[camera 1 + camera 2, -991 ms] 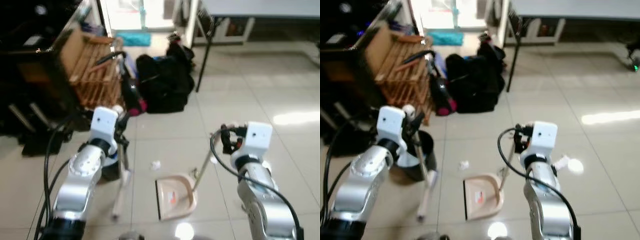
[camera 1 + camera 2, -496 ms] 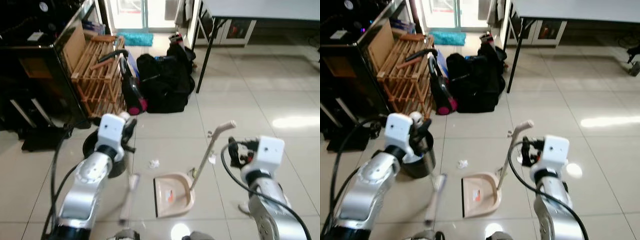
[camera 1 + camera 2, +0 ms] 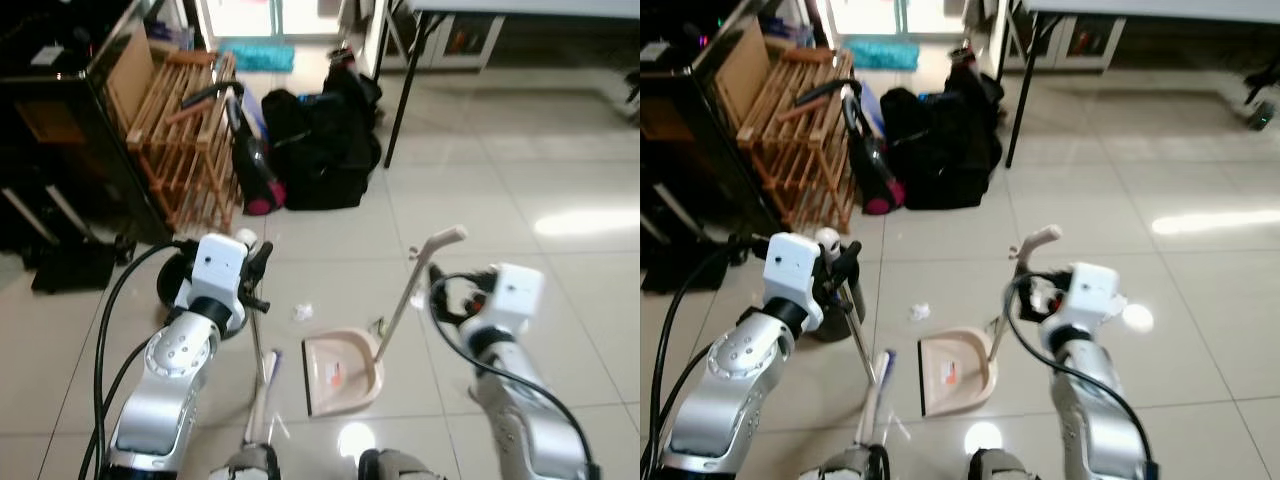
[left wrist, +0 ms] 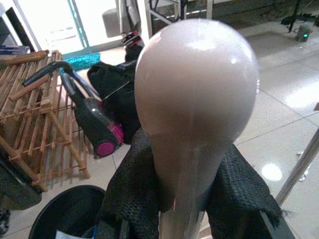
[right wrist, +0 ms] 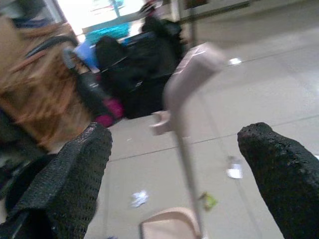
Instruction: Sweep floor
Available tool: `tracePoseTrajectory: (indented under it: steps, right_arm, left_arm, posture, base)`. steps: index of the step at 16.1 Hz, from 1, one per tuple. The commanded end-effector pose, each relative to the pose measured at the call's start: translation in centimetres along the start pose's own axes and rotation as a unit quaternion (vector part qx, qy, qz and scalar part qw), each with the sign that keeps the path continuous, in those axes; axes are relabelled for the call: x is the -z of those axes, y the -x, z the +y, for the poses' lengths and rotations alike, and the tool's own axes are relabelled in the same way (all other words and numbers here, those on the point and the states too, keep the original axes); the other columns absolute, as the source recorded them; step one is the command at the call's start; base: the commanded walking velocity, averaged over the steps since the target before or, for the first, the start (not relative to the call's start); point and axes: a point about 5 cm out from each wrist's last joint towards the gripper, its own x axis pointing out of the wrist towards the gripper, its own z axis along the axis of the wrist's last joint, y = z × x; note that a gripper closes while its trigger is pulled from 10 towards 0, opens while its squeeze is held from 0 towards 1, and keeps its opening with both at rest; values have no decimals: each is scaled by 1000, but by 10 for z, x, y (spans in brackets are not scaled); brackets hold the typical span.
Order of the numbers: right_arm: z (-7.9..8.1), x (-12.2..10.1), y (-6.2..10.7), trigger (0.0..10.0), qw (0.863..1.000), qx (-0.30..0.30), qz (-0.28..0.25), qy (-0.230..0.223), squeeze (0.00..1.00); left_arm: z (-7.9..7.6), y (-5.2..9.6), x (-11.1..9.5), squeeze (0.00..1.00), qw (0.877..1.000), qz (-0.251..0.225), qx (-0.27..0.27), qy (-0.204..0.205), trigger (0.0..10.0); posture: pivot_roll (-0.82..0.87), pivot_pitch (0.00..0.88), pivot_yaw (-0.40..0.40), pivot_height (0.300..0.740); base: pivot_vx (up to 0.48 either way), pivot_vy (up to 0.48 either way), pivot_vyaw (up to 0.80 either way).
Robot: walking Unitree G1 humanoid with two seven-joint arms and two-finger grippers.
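The broom handle (image 4: 194, 109) is clamped in the left claw (image 3: 840, 268). The right claw (image 5: 174, 169) is spread apart beside the dustpan handle (image 3: 418, 280). No writing can be read on the dustpan (image 3: 342, 370).

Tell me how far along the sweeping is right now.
Early stage. Done: the dustpan sits on the tiles, pan facing the litter. In hand: the left claw is shut on the broom handle, with the broom head down beside the pan; the right claw is open by the dustpan handle, not gripping it. Left: the white paper scrap and small bits near the pan are unswept, and the pan looks empty.
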Motion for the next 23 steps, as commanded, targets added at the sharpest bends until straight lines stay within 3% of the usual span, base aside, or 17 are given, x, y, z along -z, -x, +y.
tracePoseTrajectory:
  steps: [1, 9, 10, 11, 23]
  right_arm:
    - [3, 3, -2, 10000, 1000, -12, 0, -5, 1000]
    - [2, 15, -5, 10000, 1000, 20, -12, 6, 1000]
    - [2, 17, -5, 10000, 1000, 24, -13, -8, 424]
    - [2, 18, -7, 10000, 1000, 22, -14, -14, 0]
    - [17, -1, -45, 10000, 994, 23, -107, -27, 0]
  left_arm:
    - [1, 4, -8, 0, 1000, -14, 3, -13, 10000]
    - [1, 13, -9, 0, 1000, -4, 19, -19, 10000]
    - [1, 15, -9, 0, 1000, -3, 20, -19, 10000]
    - [1, 15, -9, 0, 1000, -2, 21, -19, 10000]
    - [4, 29, -11, 0, 999, 16, 25, -30, 10000]
  posture:
    - [-35, 223, -2, 740]
    - [-33, 271, 20, 740]
    - [-31, 279, 21, 740]
    - [-31, 279, 21, 740]
    - [18, 328, 16, 740]
  base:
    - [0, 0, 0]
    - [0, 0, 0]
    - [0, 0, 0]
    - [0, 0, 0]
    - [0, 0, 0]
